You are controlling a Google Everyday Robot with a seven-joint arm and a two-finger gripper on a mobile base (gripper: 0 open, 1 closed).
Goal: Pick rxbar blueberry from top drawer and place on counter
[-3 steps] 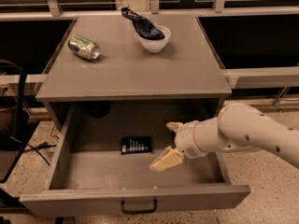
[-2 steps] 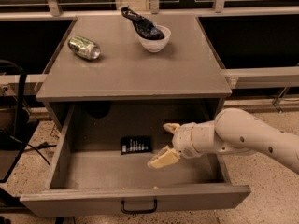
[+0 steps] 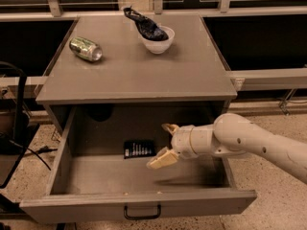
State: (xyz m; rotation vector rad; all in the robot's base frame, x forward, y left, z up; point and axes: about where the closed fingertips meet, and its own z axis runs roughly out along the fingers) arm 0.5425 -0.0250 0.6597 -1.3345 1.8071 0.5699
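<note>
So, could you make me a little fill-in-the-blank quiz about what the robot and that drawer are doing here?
1. The hand is inside the top drawer, close beside the rxbar blueberry, with its fingers ____.
2. On the counter, the green can lies on its ____.
3. The bowl on the counter is ____ in colour.

Missing words: open; side; white.
</note>
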